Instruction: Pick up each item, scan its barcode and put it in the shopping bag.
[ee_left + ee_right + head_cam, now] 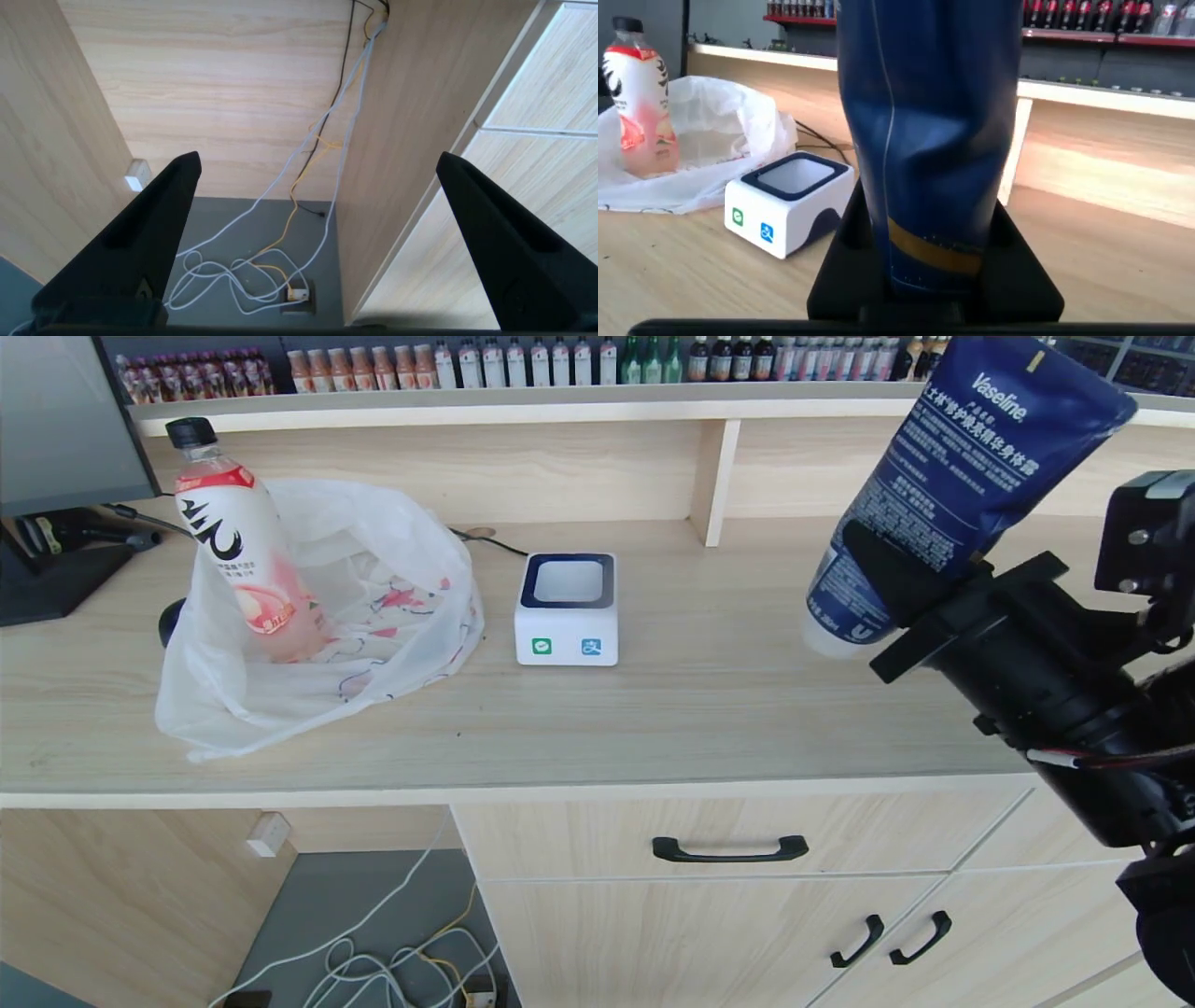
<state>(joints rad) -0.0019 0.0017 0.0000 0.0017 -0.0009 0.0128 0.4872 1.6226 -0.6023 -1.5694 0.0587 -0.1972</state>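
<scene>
- Wooden counter (709, 709): lies below the right gripper (896, 569) and carries the scanner and the bag.
- Shopping bag (392, 579): white translucent plastic, slumped open on the counter. It sits well to the left of the right gripper, beyond the scanner.
- Body lotion tube (971, 467): dark blue, tilted, pinched between the right gripper's fingers near its lower end. The white cap end points down toward the counter on the scanner's side of the gripper. The crimped end rises above the gripper. In the right wrist view the tube (924, 121) stands straight out from between the fingers of the right gripper (934, 271).
- Right gripper: clamped on the tube, one finger across the printed face, well apart from scanner and bag.
- Left gripper (318, 159): fingers spread wide, nothing between them. It points at the recess beside the cabinet, below counter level.
- Barcode scanner (567, 609): white box with a dark-rimmed window on top. It stands on the counter between the right gripper and the bag, just beside the bag's edge. Right wrist view: scanner (789, 201).
- Drink bottle (245, 541): black cap, pink and white label, leaning inside the bag at the side farthest from the right gripper. Right wrist view: bottle (637, 98).
- Cables (252, 271): white and yellow loops on the grey floor, beyond the left gripper's fingers.
</scene>
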